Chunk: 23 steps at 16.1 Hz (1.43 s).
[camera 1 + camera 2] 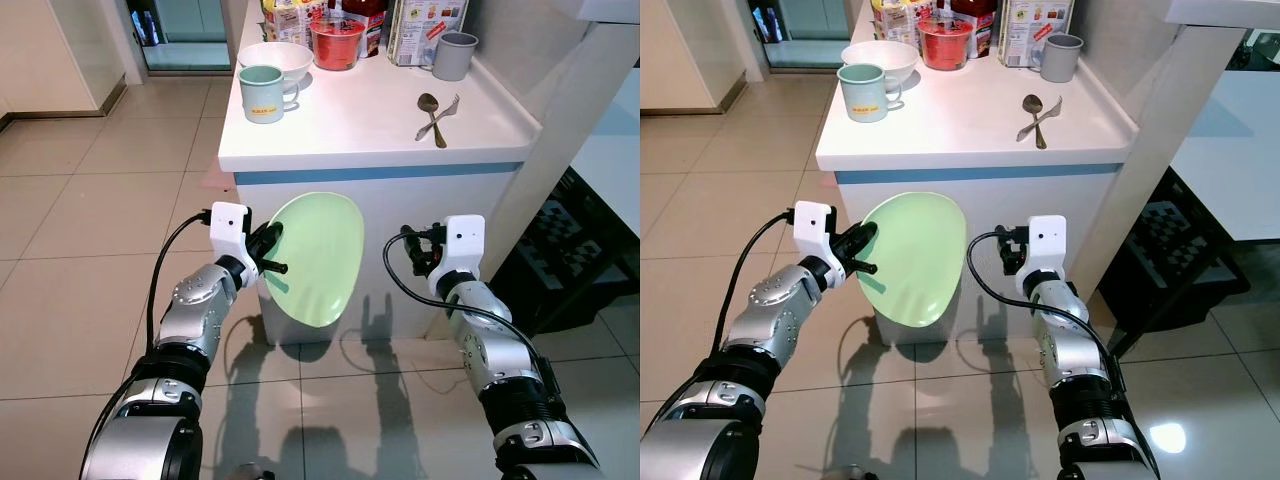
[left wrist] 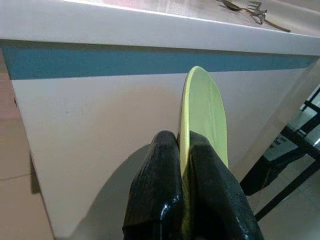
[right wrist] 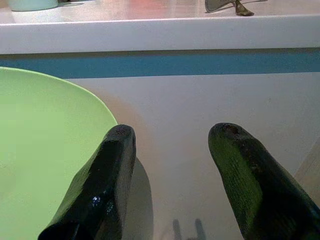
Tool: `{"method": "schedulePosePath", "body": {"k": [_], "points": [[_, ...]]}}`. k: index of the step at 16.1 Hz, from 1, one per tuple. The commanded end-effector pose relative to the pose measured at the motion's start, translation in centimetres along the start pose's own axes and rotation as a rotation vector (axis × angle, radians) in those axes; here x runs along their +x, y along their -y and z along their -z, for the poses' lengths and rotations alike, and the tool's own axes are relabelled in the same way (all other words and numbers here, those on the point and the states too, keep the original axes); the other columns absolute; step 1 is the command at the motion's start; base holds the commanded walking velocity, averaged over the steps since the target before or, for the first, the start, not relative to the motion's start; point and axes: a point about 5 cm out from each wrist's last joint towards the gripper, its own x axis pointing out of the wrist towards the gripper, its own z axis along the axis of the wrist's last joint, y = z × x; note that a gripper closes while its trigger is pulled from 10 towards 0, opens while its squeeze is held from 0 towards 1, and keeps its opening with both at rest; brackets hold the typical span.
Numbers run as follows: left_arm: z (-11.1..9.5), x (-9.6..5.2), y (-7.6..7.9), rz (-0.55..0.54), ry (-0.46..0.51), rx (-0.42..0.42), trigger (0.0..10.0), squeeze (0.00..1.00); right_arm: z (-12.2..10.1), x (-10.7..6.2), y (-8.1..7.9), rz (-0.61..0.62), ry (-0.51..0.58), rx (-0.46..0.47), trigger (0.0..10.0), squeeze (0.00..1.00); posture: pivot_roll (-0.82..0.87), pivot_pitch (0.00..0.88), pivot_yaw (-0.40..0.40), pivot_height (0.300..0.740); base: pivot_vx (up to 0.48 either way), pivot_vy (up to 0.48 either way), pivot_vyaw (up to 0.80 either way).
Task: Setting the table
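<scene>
My left gripper (image 1: 272,252) is shut on the rim of a pale green plate (image 1: 318,258), held on edge in front of the white counter's side, below its top. The left wrist view shows the plate (image 2: 202,112) pinched between both black fingers (image 2: 155,170). My right gripper (image 3: 172,131) is open and holds nothing, just right of the plate (image 3: 45,150) and below the counter edge. On the counter top (image 1: 370,120) lie a spoon and fork (image 1: 436,115), a mint mug (image 1: 264,93), a white bowl (image 1: 276,58) and a grey cup (image 1: 454,55).
A red container (image 1: 337,42) and cartons stand at the counter's back. A blue stripe (image 1: 380,173) runs under the counter top. A dark rack (image 1: 570,250) sits on the right. Tiled floor (image 1: 90,230) stretches left toward a doorway.
</scene>
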Motion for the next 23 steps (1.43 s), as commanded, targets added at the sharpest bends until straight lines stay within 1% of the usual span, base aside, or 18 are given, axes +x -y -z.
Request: {"method": "schedulePosePath", "body": {"k": [1,4,7,14,20,23], "points": [[-1.14,0.42,0.21,0.001,0.040,0.065,0.0,0.00,0.26,-0.12,0.10,0.003,-0.016,0.011,10.0,0.00,-0.02,0.000,0.010,0.740,0.000,-0.472,0.00],[-1.29,0.54,0.00,-0.032,0.042,0.089,0.0,0.00,0.33,-0.22,0.15,0.004,-0.019,0.013,10.0,0.00,-0.02,0.000,0.011,0.740,0.000,-0.471,0.00],[-1.35,0.62,-0.24,-0.057,0.036,0.094,0.0,0.00,0.38,-0.29,0.11,0.004,-0.020,0.015,10.0,0.00,-0.02,0.000,0.013,0.740,0.000,-0.453,0.00],[-1.30,0.83,-0.61,-0.103,0.016,0.107,0.0,0.00,0.43,-0.40,-0.01,-0.002,-0.022,0.017,10.0,0.00,-0.02,0.000,0.017,0.740,0.289,-0.379,0.00],[-1.28,1.12,-0.55,-0.126,0.003,0.125,0.0,0.00,0.41,-0.50,0.00,-0.002,-0.023,0.017,10.0,0.00,-0.03,0.000,0.021,0.740,0.334,-0.341,0.00],[-1.33,1.31,-0.51,-0.135,-0.001,0.125,0.0,0.00,0.30,-0.28,0.10,-0.001,-0.024,0.014,10.0,0.00,-0.03,0.000,0.019,0.740,0.337,-0.339,0.00]]}}
